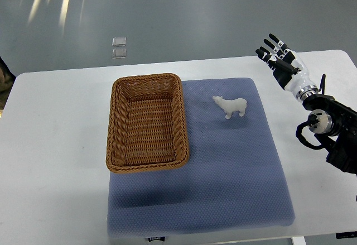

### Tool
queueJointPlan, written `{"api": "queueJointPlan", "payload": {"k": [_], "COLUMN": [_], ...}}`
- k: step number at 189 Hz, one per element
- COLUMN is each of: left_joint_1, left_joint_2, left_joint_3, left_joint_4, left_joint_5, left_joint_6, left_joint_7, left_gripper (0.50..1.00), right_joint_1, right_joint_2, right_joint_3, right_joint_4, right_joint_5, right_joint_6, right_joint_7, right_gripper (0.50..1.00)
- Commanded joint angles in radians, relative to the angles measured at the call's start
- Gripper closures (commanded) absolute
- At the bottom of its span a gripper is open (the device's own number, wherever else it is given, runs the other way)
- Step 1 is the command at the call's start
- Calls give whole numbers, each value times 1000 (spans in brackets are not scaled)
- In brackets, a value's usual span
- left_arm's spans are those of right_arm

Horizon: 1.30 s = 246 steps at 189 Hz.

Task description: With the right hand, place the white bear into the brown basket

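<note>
Here, my right hand (277,56) hovers with fingers spread and empty; the white bear (231,106) stands to its left, the brown basket (146,122) farther left. I fear a hasty grab could tip the small figure over.

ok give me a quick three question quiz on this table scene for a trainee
1. True or false: the white bear lies inside the brown basket.
2. What does the right hand hold? A) the bear B) nothing C) the basket
3. Fill in: both bear and basket sit on the blue ____.

Key: 1 false, the bear stands on the mat right of the basket. 2 B, its fingers are spread, away from the bear. 3 mat.
</note>
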Motion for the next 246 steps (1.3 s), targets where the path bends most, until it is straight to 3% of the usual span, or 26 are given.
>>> {"api": "queueJointPlan", "payload": {"k": [1,164,195,227,246], "left_joint_1": [-1,1,1,1,1], "left_joint_2": [0,0,0,0,0], "left_joint_3": [0,0,0,0,0], "left_joint_4": [0,8,10,10,10], "left_joint_5": [0,0,0,0,0], "left_joint_6": [2,8,6,8,8], "left_joint_7": [-1,-1,-1,1,-1], "left_gripper": [500,500,500,500,500], "right_joint_1": [0,5,8,12,18], "right_joint_2": [0,-16,-19,-23,-29], "right_joint_3": [0,-18,-26,-28,-26], "right_joint_4": [0,3,5,5,6], "right_joint_5": [1,-16,-28,-90,-255], "right_joint_6": [4,7,39,55,56], "right_joint_7": [0,-6,-9,-9,-8], "right_gripper": [574,574,574,576,576]}}
